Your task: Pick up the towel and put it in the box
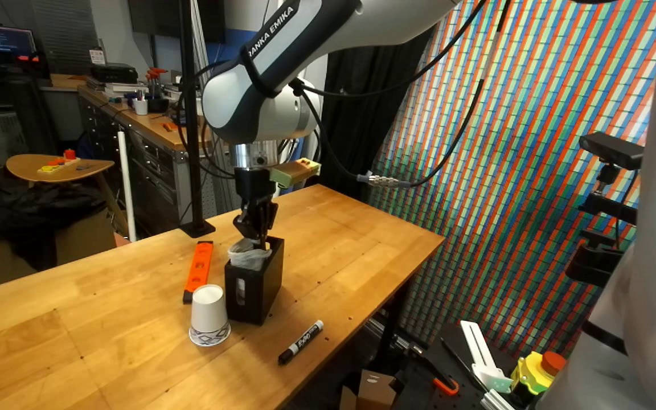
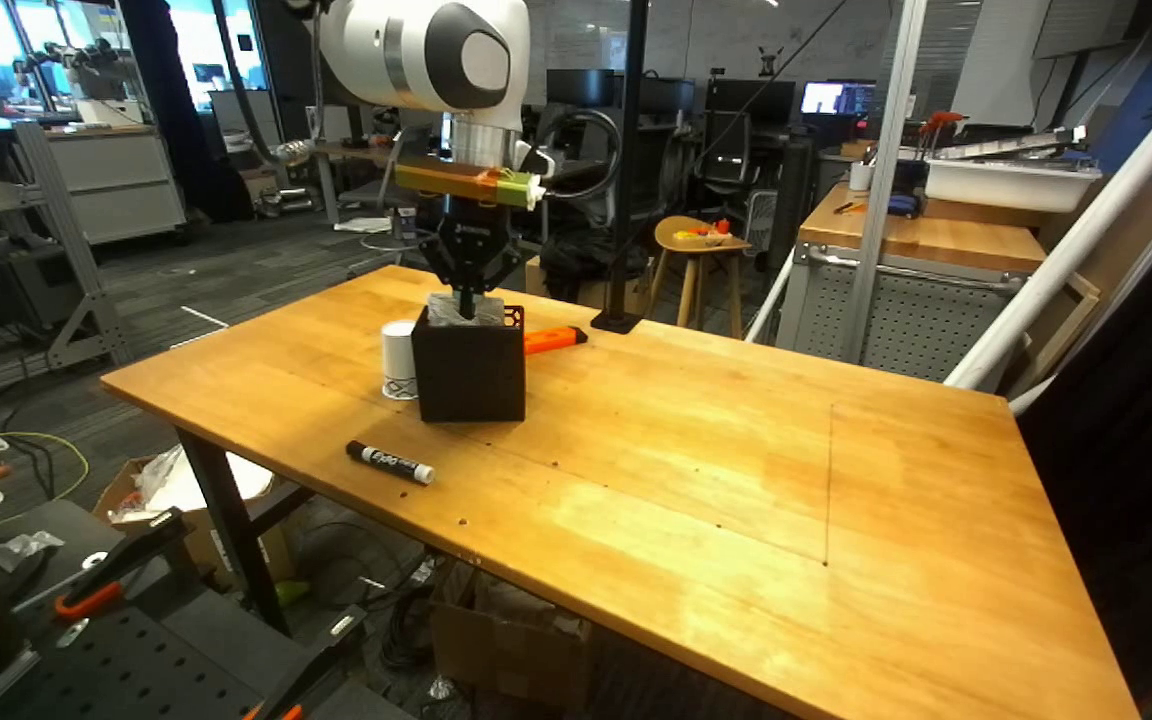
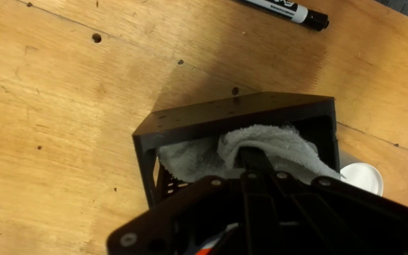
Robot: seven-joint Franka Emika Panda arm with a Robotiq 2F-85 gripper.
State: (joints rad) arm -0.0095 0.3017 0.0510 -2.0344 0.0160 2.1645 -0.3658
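Observation:
The black box (image 1: 269, 291) stands upright on the table with its top open; in the wrist view its long upper edge (image 3: 225, 115) runs across the middle. Crumpled inside it is the white towel (image 3: 275, 140), one fold lying against the rim near the cup and a bit bulging above the top in both exterior views. My gripper (image 3: 255, 156) points straight down into the box, its fingers together and their tips sunk in a curved fold of the towel (image 2: 491, 312). The cloth bends round the tips; none shows between the fingers, and the very ends are hidden.
An upturned white paper cup (image 1: 208, 316) stands close beside the box. A black marker (image 2: 389, 463) lies near the table's edge. Behind the box is an orange level (image 1: 198, 269). A black pole (image 1: 192, 142) rises at the table's far edge.

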